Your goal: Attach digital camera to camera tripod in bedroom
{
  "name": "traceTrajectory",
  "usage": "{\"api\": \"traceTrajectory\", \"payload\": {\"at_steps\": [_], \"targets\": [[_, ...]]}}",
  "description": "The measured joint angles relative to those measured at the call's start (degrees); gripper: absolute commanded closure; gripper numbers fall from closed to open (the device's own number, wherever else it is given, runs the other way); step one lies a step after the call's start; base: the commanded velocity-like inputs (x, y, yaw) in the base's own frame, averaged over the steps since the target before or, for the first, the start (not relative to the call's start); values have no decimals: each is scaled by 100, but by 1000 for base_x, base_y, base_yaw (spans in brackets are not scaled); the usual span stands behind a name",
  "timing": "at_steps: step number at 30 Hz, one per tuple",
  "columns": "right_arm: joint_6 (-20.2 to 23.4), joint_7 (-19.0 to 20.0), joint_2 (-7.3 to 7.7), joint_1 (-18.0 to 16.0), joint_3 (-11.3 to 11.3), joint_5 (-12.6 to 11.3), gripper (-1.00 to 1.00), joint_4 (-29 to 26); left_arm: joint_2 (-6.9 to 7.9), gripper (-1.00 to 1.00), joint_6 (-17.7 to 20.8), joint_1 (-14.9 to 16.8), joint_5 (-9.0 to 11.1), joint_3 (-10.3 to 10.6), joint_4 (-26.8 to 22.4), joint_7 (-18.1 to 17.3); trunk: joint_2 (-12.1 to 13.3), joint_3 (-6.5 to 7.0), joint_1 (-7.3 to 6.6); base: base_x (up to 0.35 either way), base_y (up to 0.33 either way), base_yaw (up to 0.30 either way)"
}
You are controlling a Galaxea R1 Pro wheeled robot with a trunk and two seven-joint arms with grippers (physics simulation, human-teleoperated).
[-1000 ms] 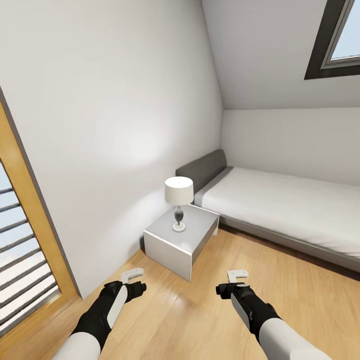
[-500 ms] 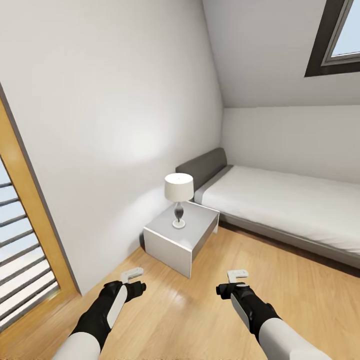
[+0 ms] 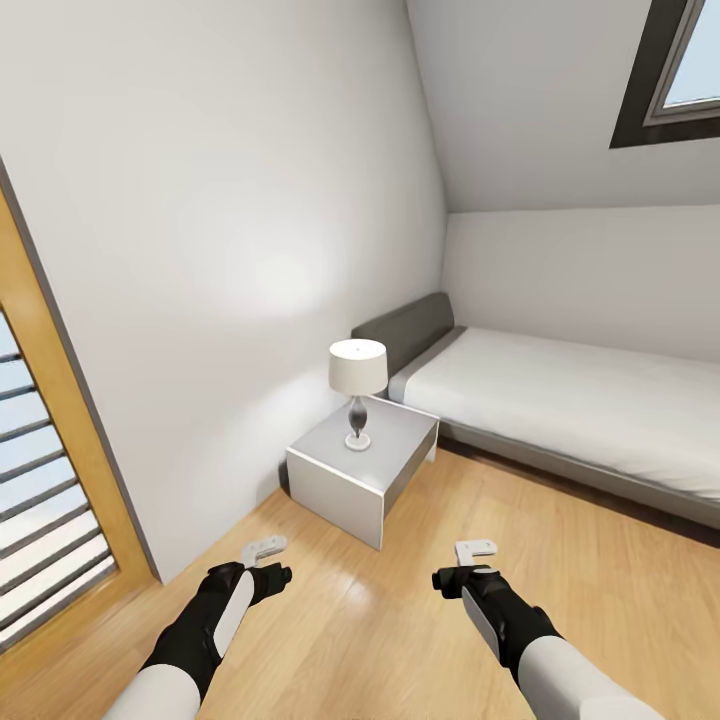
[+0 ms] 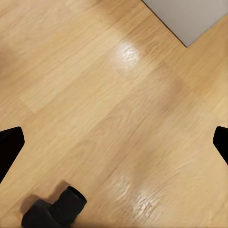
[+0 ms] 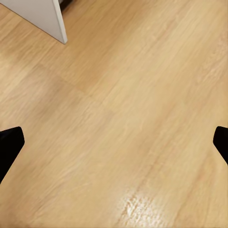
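I'm in the bedroom, but no tripod to line up on yet, so bearing and nearer arm can't be called. Left end effector and right end effector sit low in frame over the wood floor, both spread apart, holding nothing. Ahead: bedside table with a lamp at centre, bed to the right. My guess: turn the base to find the tripod first.
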State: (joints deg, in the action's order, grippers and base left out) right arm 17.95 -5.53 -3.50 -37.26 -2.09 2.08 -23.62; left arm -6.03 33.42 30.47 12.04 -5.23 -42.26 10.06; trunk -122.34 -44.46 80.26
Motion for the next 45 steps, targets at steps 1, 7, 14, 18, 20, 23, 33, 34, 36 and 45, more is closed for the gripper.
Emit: {"api": "traceTrajectory", "payload": {"at_steps": [1, 7, 14, 18, 20, 23, 33, 34, 36, 45], "targets": [[0, 1, 4, 0, 1, 2, -100, 0, 0, -100, 0, 0, 0, 0, -4, 0, -40, -18, 22, 0, 0, 0], [5, 4, 13, 1, 2, -11, -100, -1, -4, -100, 0, 0, 6, 0, -16, -6, -281, -126, 154, 0, 0, 0], [9, 4, 13, 1, 1, -16, -100, 0, -8, -100, 9, 0, 14, 4, -85, -6, -562, -251, 308, 0, 0, 0], [11, 4, 17, 1, -2, -16, -100, 0, -11, -100, 30, 0, 14, 11, -238, -5, -722, -323, 395, 0, 0, 0], [25, 7, 20, 1, 0, -17, -100, 0, -13, -100, 35, 0, 12, 13, -293, -3, -802, -359, 439, 0, 0, 0], [137, 14, 22, 1, 1, -22, -100, 0, -10, -100, 40, 0, 7, 12, -353, -1, -923, -413, 505, 0, 0, 0], [660, 156, 13, -1, 5, -24, -100, -22, -15, -100, 54, 0, 12, 18, -452, 0, -1324, -592, 725, 0, 0, 0], [694, 184, 17, -1, 7, -26, -100, -38, -15, -100, 66, 0, 14, 21, -464, 0, -1364, -610, 747, 0, 0, 0], [720, 223, 23, 0, 8, -29, -100, -50, -16, -100, 74, 0, 13, 20, -472, 0, -1444, -646, 791, 0, 0, 0], [780, 530, 42, 0, 10, -33, -100, -65, -17, -100, 88, 0, 10, 11, -476, 0, -1805, -808, 989, 0, 0, 0]]}}
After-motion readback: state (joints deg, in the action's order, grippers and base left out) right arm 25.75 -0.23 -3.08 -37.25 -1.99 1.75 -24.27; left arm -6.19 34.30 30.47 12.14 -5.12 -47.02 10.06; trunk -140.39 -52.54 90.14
